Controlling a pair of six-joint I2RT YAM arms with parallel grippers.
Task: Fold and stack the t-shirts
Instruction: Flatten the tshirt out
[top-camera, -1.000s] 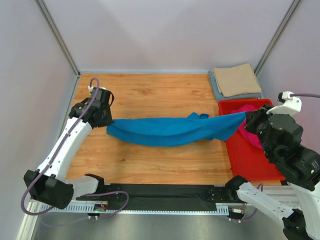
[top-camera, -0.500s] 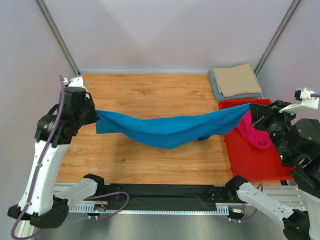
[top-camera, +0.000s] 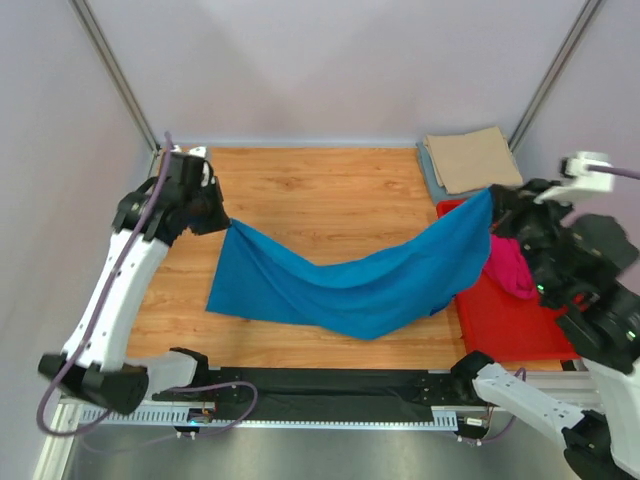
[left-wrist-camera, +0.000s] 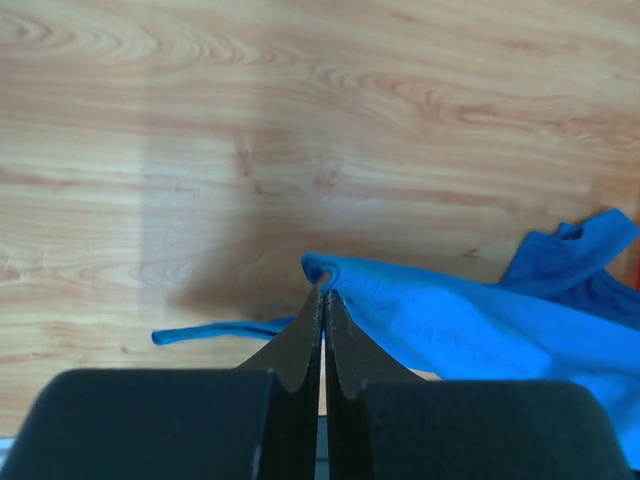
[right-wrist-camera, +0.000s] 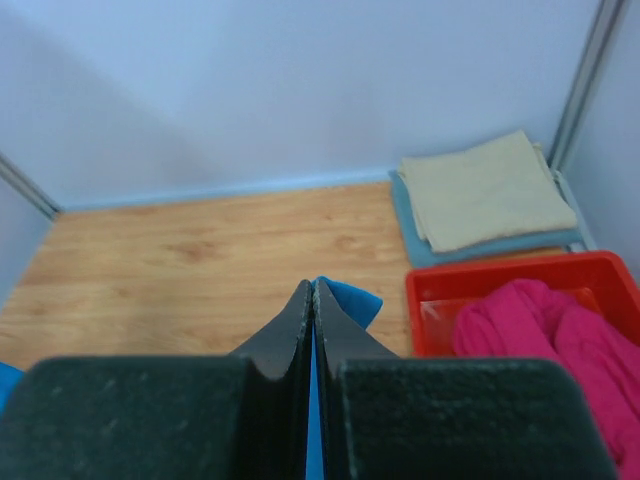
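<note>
Blue t-shirt (top-camera: 350, 285) hangs stretched between the two grippers. One corner is pinched in the fully closed jaws of the left gripper (top-camera: 222, 222) and the opposite corner in the fully closed jaws of the right gripper (top-camera: 497, 203). From each gripper the cloth slopes down and inward, sagging lowest about midway between them over the wooden table (top-camera: 310, 185). Whether its lower edge touches the wood cannot be told. In the left wrist view a fold of blue cloth sits right at the fingertips, and the rest spreads off to their right. Just below the right gripper, the pink t-shirt (top-camera: 508, 268) lies bunched in the red bin (top-camera: 505, 330). Beyond the right gripper, at the table's far corner, the tan t-shirt (top-camera: 468, 157) rests folded on top of the folded grey-blue t-shirt (top-camera: 431, 176).
</note>
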